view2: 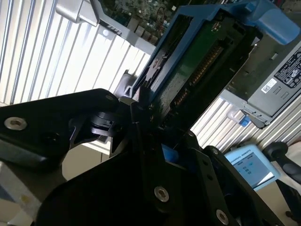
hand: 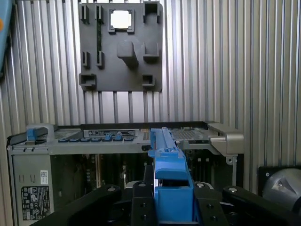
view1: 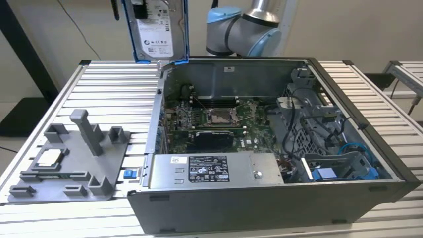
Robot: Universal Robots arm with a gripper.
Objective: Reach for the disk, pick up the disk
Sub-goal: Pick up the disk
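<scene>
The disk (view1: pixel 157 29) hangs upright in the air above the back left corner of the open computer case, white label facing the exterior view, blue frame along its edges. In the second wrist view its green circuit-board underside (view2: pixel 202 61) shows, and in the first wrist view I see it edge-on as a blue frame (hand: pixel 167 155). My gripper (hand: pixel 171 207) is shut on the disk, with a black finger (hand: pixel 141 207) pressed against each side. The second wrist view shows the gripper (view2: pixel 155 117) clamping the disk's upper end.
The open computer case (view1: pixel 264 208) sits mid-table with its motherboard and cables exposed. A grey fixture plate (view1: pixel 99 191) lies on the exterior view's left, carrying a small silver chip (view1: pixel 49 157). A small blue clip (view1: pixel 130 173) sits beside it. The arm's base (view1: pixel 241 29) stands behind the case.
</scene>
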